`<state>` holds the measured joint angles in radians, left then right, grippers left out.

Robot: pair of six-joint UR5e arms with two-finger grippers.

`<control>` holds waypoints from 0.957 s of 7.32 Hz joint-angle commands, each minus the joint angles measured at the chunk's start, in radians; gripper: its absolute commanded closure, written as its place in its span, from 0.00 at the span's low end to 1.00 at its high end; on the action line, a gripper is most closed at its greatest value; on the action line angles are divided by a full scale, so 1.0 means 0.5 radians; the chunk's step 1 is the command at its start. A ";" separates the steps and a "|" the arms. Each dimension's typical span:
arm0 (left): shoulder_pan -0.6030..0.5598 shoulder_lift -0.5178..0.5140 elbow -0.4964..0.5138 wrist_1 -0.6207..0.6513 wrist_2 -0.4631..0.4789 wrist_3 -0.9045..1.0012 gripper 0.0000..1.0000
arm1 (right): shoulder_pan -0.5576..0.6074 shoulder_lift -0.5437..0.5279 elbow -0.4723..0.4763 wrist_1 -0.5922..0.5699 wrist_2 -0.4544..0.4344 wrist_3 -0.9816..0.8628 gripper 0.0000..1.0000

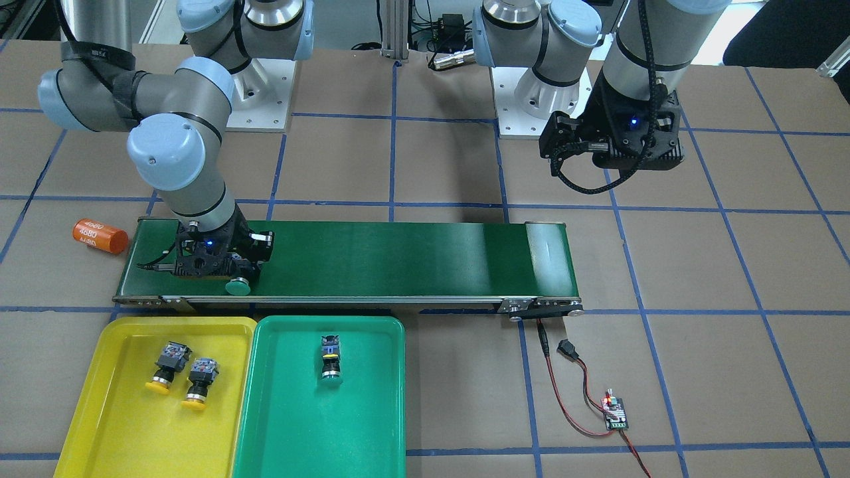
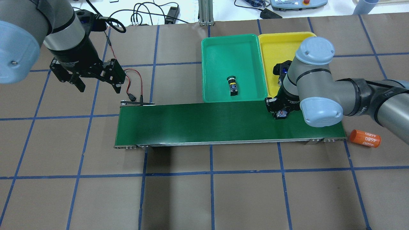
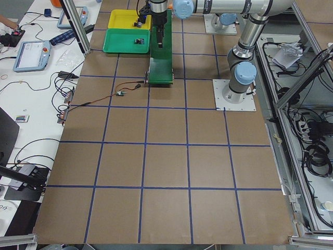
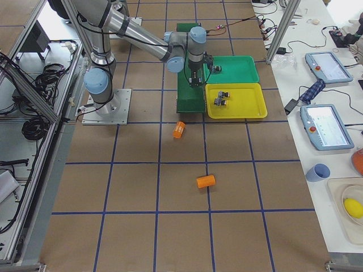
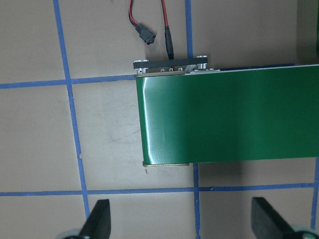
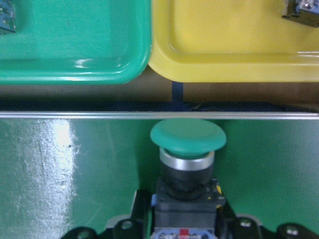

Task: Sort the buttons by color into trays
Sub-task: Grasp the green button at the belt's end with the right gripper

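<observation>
The brown table (image 1: 438, 166), gridded with blue tape, fills every wide view. A long dark-green belt (image 1: 398, 259) runs across the middle of the front view. The right arm (image 1: 179, 159) comes in from the upper left there, bent at the elbow, with its wrist turned down onto the left end of the belt. The left arm (image 1: 637, 60) hangs at the upper right, above bare table.

Below the belt, at the lower left, the yellow tray (image 1: 119, 431) and the green tray (image 1: 319, 431) sit side by side, touching.

The left gripper (image 2: 99, 88) is spread wide and holds nothing. Its wrist camera looks down on the end of the belt between its two fingertips (image 5: 99, 219).

The right gripper (image 1: 229, 272) is closing on the black body of a green-capped button (image 6: 188, 137). The right wrist camera shows that the cap points toward the trays, just short of the belt's edge rail.

The front view shows two yellow-capped buttons (image 1: 182, 375) lying close together in the yellow tray; from overhead the right arm hides them. A third button (image 1: 331, 358) lies alone in the green tray, and its cap is green.

An orange cylinder (image 1: 99, 237) lies beside the belt's left end. Only the right side view shows a second cylinder (image 4: 206, 181), well apart from the first. A small circuit board (image 1: 614, 411) with red wires sits at the lower right.
</observation>
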<state>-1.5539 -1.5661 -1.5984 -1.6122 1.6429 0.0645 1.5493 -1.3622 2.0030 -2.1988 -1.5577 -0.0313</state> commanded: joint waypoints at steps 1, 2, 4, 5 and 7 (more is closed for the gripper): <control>0.000 0.003 0.000 0.000 0.000 0.000 0.00 | 0.000 0.000 -0.005 -0.005 0.001 0.071 0.90; 0.000 0.003 0.000 0.000 0.000 0.000 0.00 | 0.000 0.000 -0.021 -0.014 0.017 0.081 0.90; 0.000 0.003 0.000 0.000 0.000 0.000 0.00 | 0.003 0.146 -0.274 -0.057 0.029 0.096 0.89; 0.000 0.000 -0.003 0.000 0.000 0.000 0.00 | 0.009 0.308 -0.451 -0.094 0.035 0.063 0.78; 0.000 0.000 0.000 0.000 0.000 0.000 0.00 | 0.189 0.505 -0.652 -0.381 0.072 0.047 0.60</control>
<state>-1.5539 -1.5656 -1.5989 -1.6122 1.6429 0.0645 1.5884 -1.1722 1.7399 -2.3027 -1.5285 -0.0033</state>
